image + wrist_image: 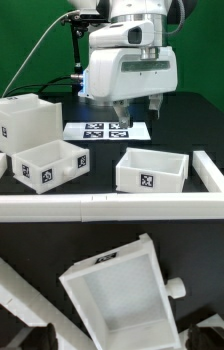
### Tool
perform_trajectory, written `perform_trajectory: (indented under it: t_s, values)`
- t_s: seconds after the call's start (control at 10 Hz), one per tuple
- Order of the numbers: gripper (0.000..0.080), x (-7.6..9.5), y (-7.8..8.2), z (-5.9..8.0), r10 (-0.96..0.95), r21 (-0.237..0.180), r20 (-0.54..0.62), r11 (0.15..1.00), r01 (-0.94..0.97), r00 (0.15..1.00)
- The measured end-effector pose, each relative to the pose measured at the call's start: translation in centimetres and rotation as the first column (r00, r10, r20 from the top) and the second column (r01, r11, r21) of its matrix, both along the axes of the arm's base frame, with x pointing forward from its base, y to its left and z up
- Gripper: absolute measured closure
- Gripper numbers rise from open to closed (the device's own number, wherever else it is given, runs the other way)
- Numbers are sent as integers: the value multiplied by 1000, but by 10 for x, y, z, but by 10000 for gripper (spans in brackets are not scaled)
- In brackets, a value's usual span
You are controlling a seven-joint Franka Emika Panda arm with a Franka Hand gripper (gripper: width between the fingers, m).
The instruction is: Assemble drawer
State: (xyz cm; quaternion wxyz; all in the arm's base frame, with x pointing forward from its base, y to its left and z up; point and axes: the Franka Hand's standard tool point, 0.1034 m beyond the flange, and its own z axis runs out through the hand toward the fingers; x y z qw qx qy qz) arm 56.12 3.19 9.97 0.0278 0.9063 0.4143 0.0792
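The pincer (137,106) is hanging above the black counter (190,125) with its fingers spread wide and nothing between them. It is hovering in front of the marker board (105,128). The drawer is lying in three separate pieces. The big cube casing (25,122) is sitting at the exterior view's left. The left tray (50,163) is resting just in front of it, and the right tray (152,170) is standing well apart, near a white rail (207,168). The wrist view is looking down into one tray (120,297) with its round knob (178,287) sticking out sideways. A blurred finger (32,335) is showing at the frame's corner.
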Motion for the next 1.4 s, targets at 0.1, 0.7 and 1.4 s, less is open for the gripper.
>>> perform_trajectory:
  t_s: [0.1, 0.7, 1.4]
  values:
    - [149, 0, 0, 0, -1, 1, 9, 1000, 1, 1000]
    - [149, 2, -9, 2, -71, 16, 9, 997, 71, 997]
    - [149, 8, -17, 9, -410, 107, 10, 907, 407, 912]
